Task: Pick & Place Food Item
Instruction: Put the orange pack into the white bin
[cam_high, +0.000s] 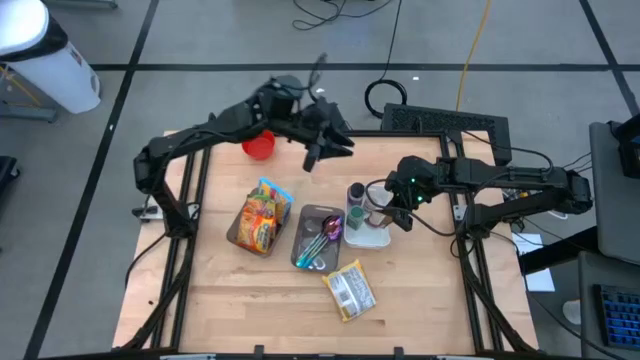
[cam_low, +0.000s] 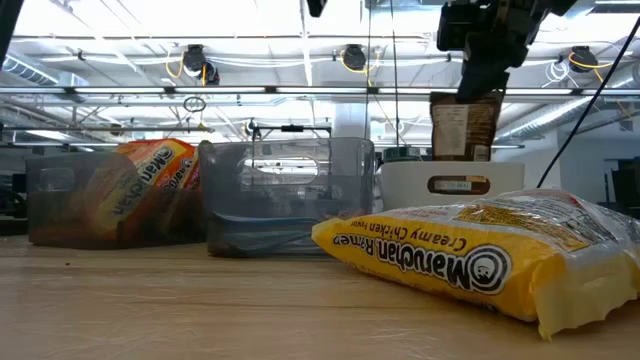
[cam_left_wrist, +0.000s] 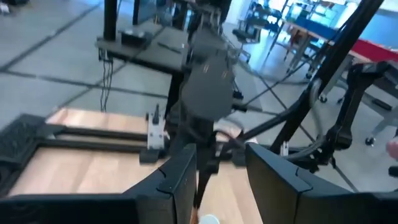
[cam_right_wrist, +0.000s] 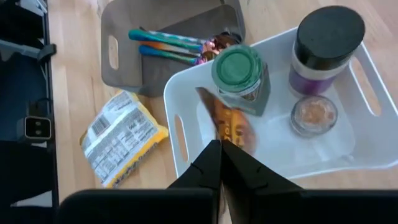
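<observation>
High view: the right claw (cam_high: 404, 218) is seen right of centre, poised over the right end of the white tray (cam_high: 368, 240), closed on a thin brown food packet that can barely be made out from above. The left claw (cam_high: 330, 143) is raised well apart, in the upper middle of the frame, its fingers partly open and holding nothing.

Low view: the brown food packet (cam_low: 464, 128) is shown hanging upright in the upper right of the frame, pinched at its top edge by the right claw, directly above the white tray (cam_low: 450, 185). Its long axis is judged to run vertically, so the coming move is probably a straight descent.

Right wrist view: the closed fingers (cam_right_wrist: 208, 168) are seen at lower centre, and the packet (cam_right_wrist: 229, 127) is viewed edge-on beneath them. It points into the tray (cam_right_wrist: 180, 134), just beside the green-lidded jar (cam_right_wrist: 239, 74). Bare tray floor is left at the lower middle of the frame.

Left wrist view: the left arm's own parted fingers (cam_left_wrist: 180, 180) are seen, with the right arm beyond them; the packet is not in view.
</observation>
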